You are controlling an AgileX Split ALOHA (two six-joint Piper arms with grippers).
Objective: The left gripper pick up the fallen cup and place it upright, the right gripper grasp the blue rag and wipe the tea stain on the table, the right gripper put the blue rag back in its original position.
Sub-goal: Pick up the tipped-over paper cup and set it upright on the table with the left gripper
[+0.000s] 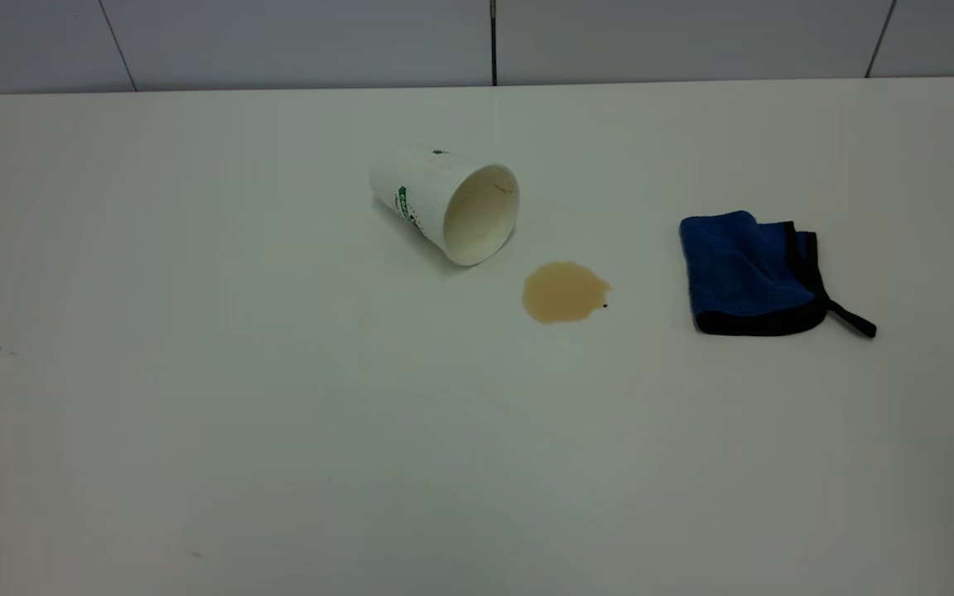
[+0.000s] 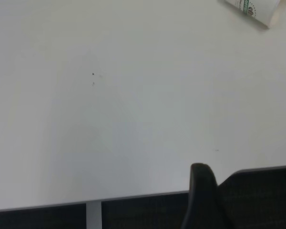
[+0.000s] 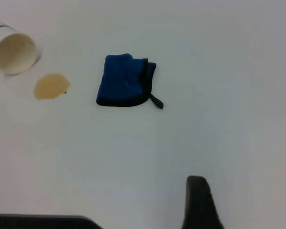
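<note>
Your left hand and right hand hang back near the tabletop edge; only one dark finger of each shows, so their opening cannot be told. The fallen cup lies on its side, mouth toward the tea stain just beside it. The blue rag lies flat farther right.
</note>
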